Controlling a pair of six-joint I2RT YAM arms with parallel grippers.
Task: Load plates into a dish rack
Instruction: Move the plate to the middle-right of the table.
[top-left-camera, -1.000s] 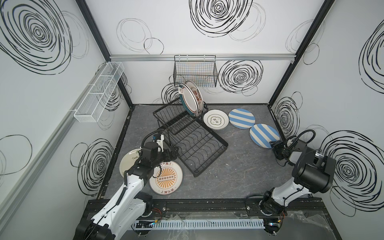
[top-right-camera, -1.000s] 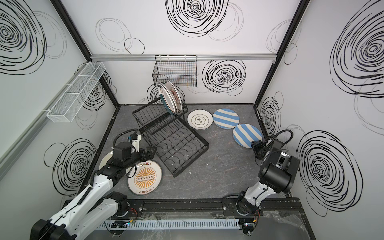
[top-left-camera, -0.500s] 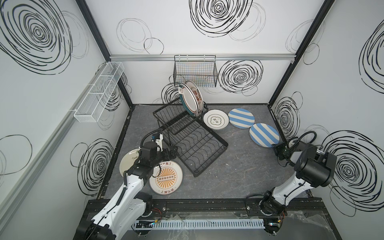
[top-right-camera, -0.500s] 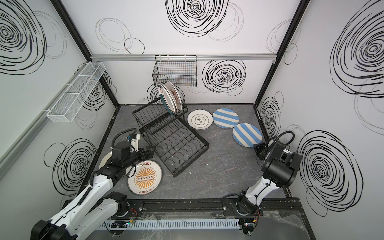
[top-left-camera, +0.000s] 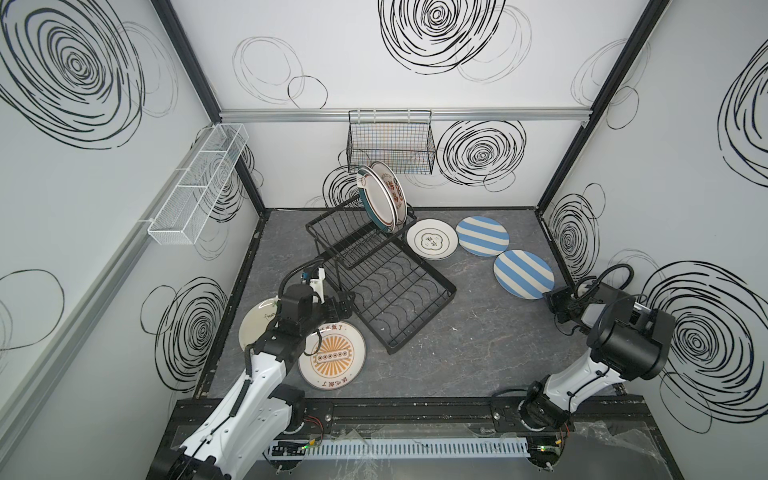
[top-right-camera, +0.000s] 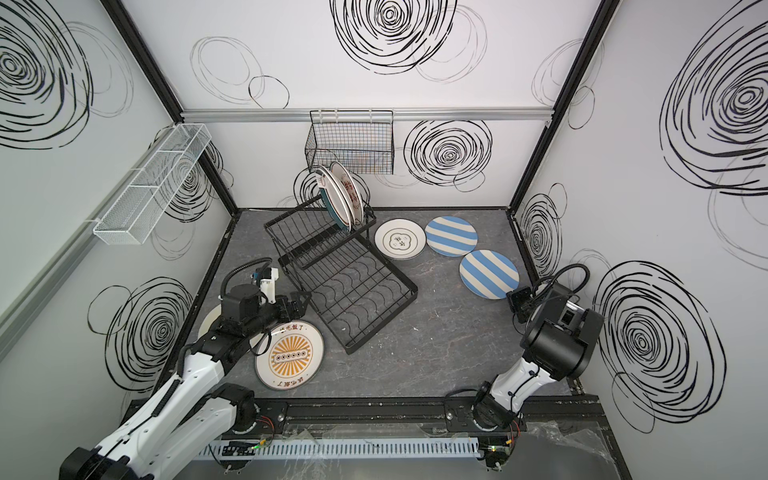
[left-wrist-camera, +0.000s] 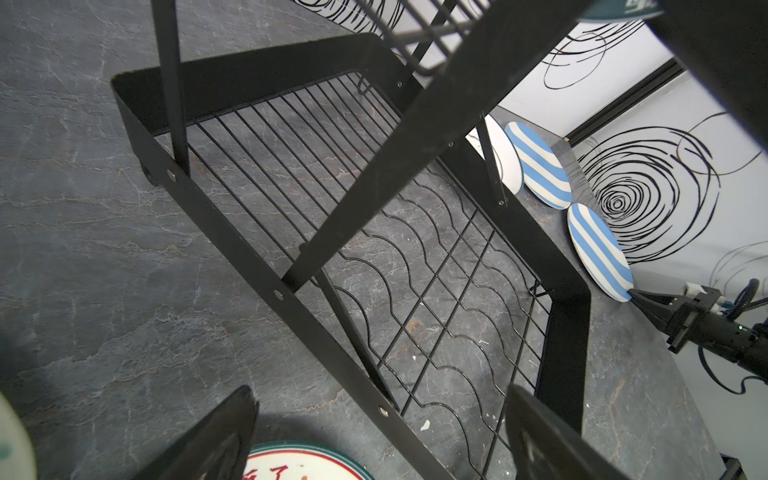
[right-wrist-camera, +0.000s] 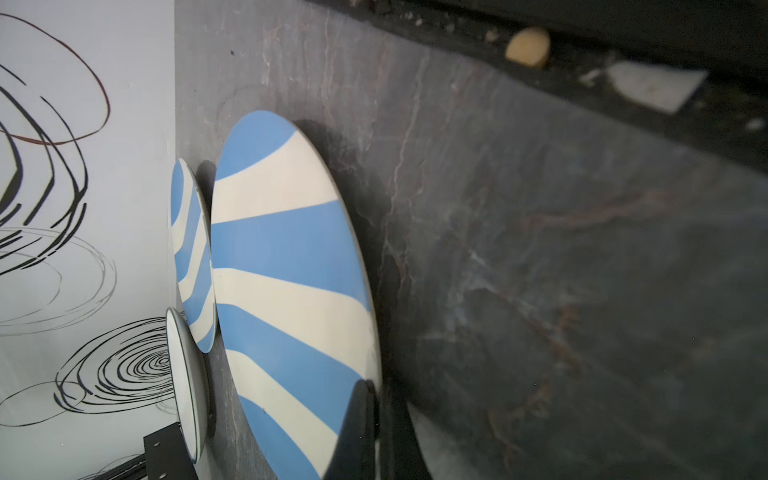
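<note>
The dark marbled tabletop (top-left-camera: 478, 353) carries the black wire dish rack (top-left-camera: 395, 299). It is set askew left of centre, with its raised upper basket toward the far side and its lower tray of wavy slots reaching nearer. Two plates stand on edge in the upper basket: a green-rimmed plate (top-left-camera: 372, 203) and, just to its right, a plate with red characters (top-left-camera: 395, 195) too small to read. Flat on the table right of the rack lie a white emblem plate (top-left-camera: 432, 239), whose cloud-shaped mark holds unreadable characters, a far striped plate (top-left-camera: 482, 235) and a near striped plate (top-left-camera: 524, 273), both blue and white. At near left lies the sunburst plate (top-left-camera: 332, 359), ringed with red Chinese characters of which only 了 can be made out. Partly under the left arm is a cream plate (top-left-camera: 257, 320) with tiny dark script. The left gripper (left-wrist-camera: 374, 449) hangs over the left edge of the lower tray, jaws spread wide and holding nothing. The right gripper (top-left-camera: 547, 296) is clamped on the near-right rim of the near striped plate, one fingertip (right-wrist-camera: 361, 411) lying over its edge.
</note>
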